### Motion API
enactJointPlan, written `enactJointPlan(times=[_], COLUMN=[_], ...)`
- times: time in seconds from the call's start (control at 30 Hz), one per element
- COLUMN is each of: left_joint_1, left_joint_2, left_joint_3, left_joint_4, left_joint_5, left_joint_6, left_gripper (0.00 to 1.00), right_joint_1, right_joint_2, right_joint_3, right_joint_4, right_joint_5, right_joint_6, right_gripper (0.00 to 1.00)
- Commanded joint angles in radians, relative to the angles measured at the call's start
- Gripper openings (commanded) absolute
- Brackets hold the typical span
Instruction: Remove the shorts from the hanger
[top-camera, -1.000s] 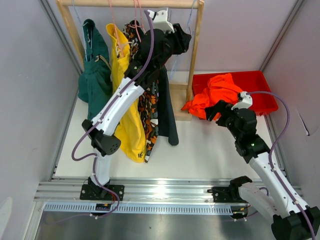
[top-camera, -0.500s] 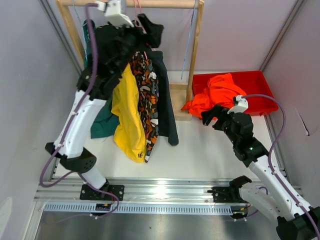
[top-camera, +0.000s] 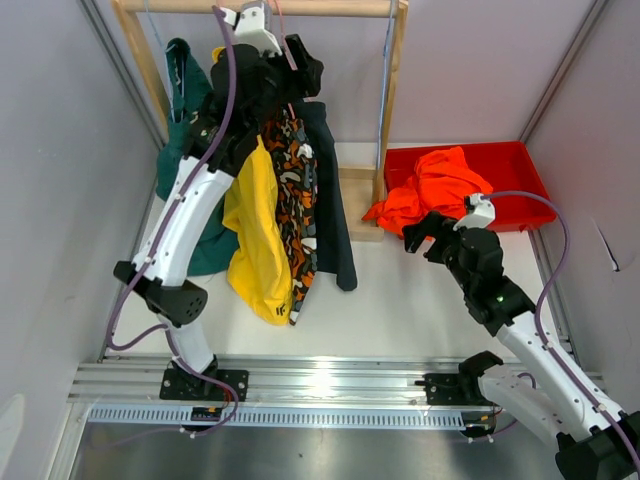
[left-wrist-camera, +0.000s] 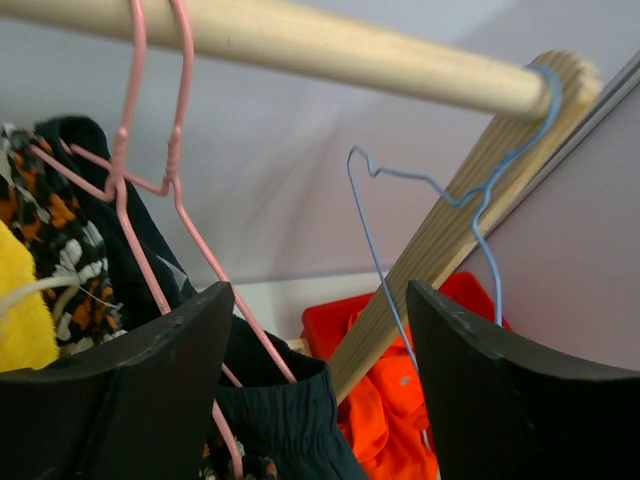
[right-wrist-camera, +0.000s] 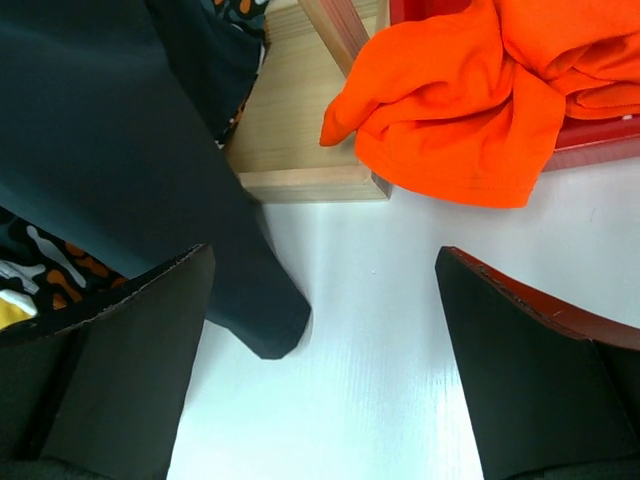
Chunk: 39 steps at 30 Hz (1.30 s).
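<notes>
The left claw (top-camera: 303, 68), released, is raised on a stretched arm to just under the wooden rail (top-camera: 330, 8). Its wrist view alone shows a pink hanger (left-wrist-camera: 150, 185) and the black shorts (left-wrist-camera: 285, 425) between the jaws. The green shorts (top-camera: 190, 150), yellow shorts (top-camera: 255, 235) and patterned shorts (top-camera: 295, 200) hang under the rail. The right claw (top-camera: 418, 235), released, hovers low over the desk (top-camera: 400, 300), right of the rail, near the orange shorts (top-camera: 435, 185) in a red bin (top-camera: 522, 170).

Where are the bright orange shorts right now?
In the top view the bright orange shorts lie on the right side, spilling over the near left rim of the red bin, beside the right post of the wooden rack.
</notes>
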<state>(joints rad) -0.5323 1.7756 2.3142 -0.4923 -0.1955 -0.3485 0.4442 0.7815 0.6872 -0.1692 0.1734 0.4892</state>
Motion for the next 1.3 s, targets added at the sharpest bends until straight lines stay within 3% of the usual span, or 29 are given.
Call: enactJointPlan(times=[0.0,0.4,0.73,1.27], left_joint_1=[0.018,0.032,0.032,0.032], left_joint_2=[0.005,0.051,0.061,0.14], left_joint_3=[0.03,0.048,0.034,0.063], left_joint_4=[0.023,0.011,-0.072,-0.072], left_joint_5=[0.037,0.03,-0.076,-0.085], left_joint_6=[-0.029,-0.058,-0.075,-0.079], left_gripper=[0.71,0.54,0.58,0.6], right_joint_1=[0.007,0.007,0.007,-0.004], right_joint_2=[-0.016,-0.005,0.013,0.012], right_joint_3=[-0.011,-0.02,-0.032,-0.038], right_joint_4=[-0.009,-0.001,0.019,0.013], right_joint_5=[0.035,0.047,0.046,0.054], right_joint_6=[-0.011,-0.026,-0.029,-0.043], right_gripper=[0.99,0.99,0.99,0.99])
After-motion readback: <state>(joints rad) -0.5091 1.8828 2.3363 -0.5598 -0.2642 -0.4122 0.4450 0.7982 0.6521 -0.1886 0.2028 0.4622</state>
